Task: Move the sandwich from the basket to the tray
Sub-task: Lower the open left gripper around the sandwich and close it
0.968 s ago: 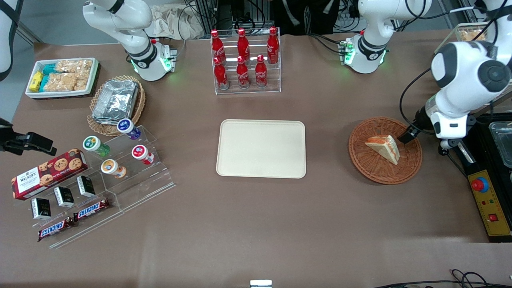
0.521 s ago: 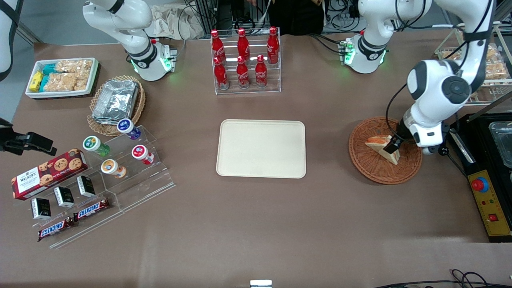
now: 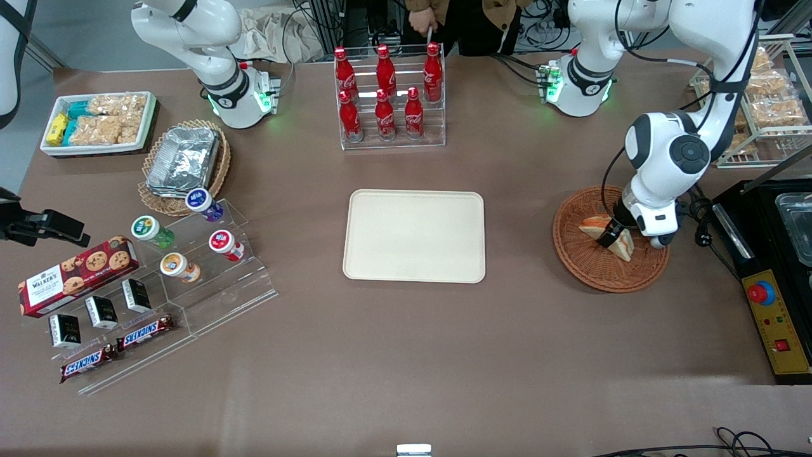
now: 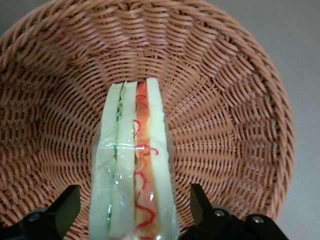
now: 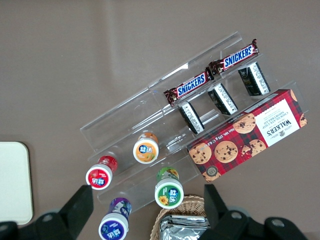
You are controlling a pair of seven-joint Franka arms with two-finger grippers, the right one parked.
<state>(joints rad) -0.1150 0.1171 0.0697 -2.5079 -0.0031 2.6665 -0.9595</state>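
Claw: the claw is above the basket's rim, fingers spread wide, one on each side of the sandwich, a gap at each side; it grips nothing.
Sandwich: lies in the basket, wrapped in clear film, cut edge with green and orange-red filling facing the wrist camera.
Basket: on the table, toward the working arm's end.
Tray: bare, mid-table, well apart from the basket.
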